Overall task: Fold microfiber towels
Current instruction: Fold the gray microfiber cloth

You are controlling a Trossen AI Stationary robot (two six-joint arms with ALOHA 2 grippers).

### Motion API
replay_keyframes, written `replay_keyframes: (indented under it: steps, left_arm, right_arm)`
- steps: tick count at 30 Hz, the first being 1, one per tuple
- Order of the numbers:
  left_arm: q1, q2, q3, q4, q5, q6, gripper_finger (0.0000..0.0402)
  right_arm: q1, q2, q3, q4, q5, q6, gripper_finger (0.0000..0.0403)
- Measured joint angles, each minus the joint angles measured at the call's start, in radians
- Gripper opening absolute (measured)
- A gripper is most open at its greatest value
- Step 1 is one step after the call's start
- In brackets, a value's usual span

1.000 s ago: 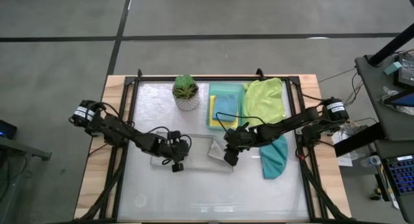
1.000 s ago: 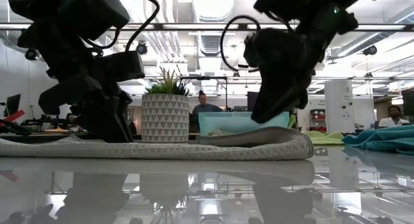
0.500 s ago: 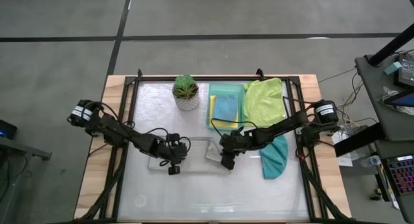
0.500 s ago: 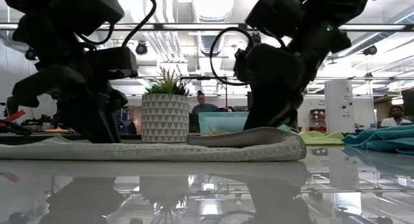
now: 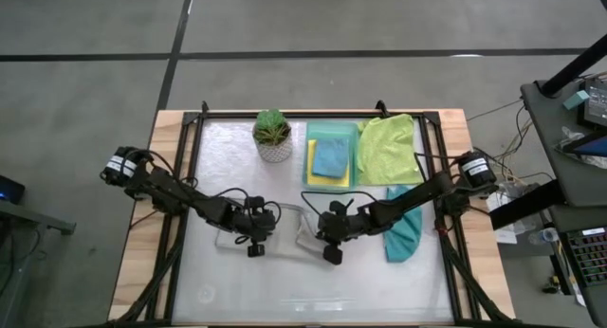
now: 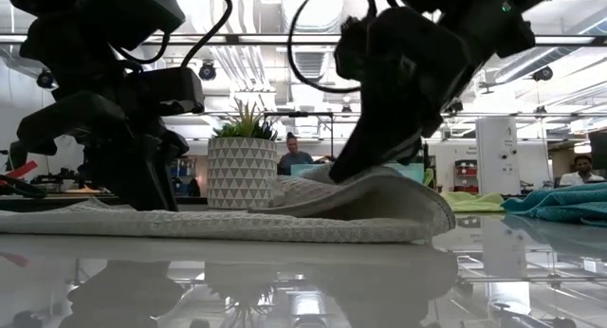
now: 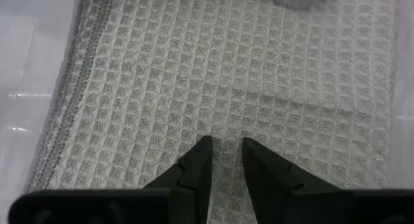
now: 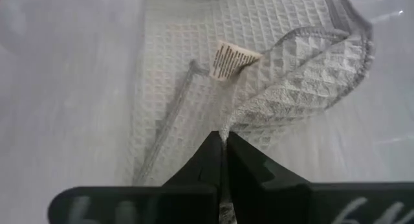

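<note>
The pale grey towel [image 5: 285,222] lies on the table's middle, its right part raised and curling over toward the left [image 6: 417,207]. My right gripper [image 5: 327,245] is shut on its lifted edge. My left gripper [image 5: 254,237] stands on the towel's left part [image 7: 194,75], its fingers a narrow gap apart. The light blue towel [image 5: 331,157] lies on the yellow towel [image 5: 311,162] in the mint tray [image 5: 332,131]. The lime green towel [image 5: 389,148] and the teal towel [image 5: 406,231] lie at the right. My left gripper comes from above, pointing down, and both fingertips [image 7: 204,146] rest on the flat single layer of the grey towel, which lies on the table under them. My right gripper pinches the grey towel's hemmed edge [image 8: 228,128] between its two fingers, slanting down from the table's right. That edge is lifted clear and bent over the rest, which lies on the table; a white label [image 8: 229,59] shows on the upturned side.
A small potted plant [image 5: 273,135] stands at the far side behind the grey towel. A dark frame [image 5: 313,113] runs around the table top. People show in the room beyond the table [image 6: 296,155].
My right gripper has gone toward the table's left edge and a little toward the near edge, and has shut on the grey towel's edge. The towel's right part has lifted higher and folded over toward the left; its left part has stayed flat under my left gripper.
</note>
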Motion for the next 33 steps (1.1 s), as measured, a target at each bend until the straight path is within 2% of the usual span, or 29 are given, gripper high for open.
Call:
replay_keyframes:
  steps: [10, 14, 22, 27, 33]
  left_arm:
    - [-0.001, 0.000, -0.001, -0.004, -0.006, -0.071, 0.0072]
    - [-0.001, 0.001, -0.001, -0.003, -0.013, -0.073, 0.0072]
    - [-0.001, 0.001, 0.007, -0.008, -0.021, -0.072, 0.0072]
    - [-0.001, 0.001, 0.006, -0.007, -0.025, -0.072, 0.0072]
    - [-0.001, 0.001, 0.004, -0.003, -0.046, -0.072, 0.0072]
  right_arm:
    - [0.011, 0.072, 0.133, -0.086, -0.011, -0.014, 0.0017]
    - [0.026, 0.158, 0.226, -0.126, -0.039, -0.014, 0.0047]
    - [0.052, 0.286, 0.422, -0.327, -0.039, -0.014, 0.0118]
    - [0.056, 0.272, 0.435, -0.369, -0.039, -0.015, 0.0149]
    - [0.056, 0.214, 0.431, -0.386, -0.031, -0.027, 0.0168]
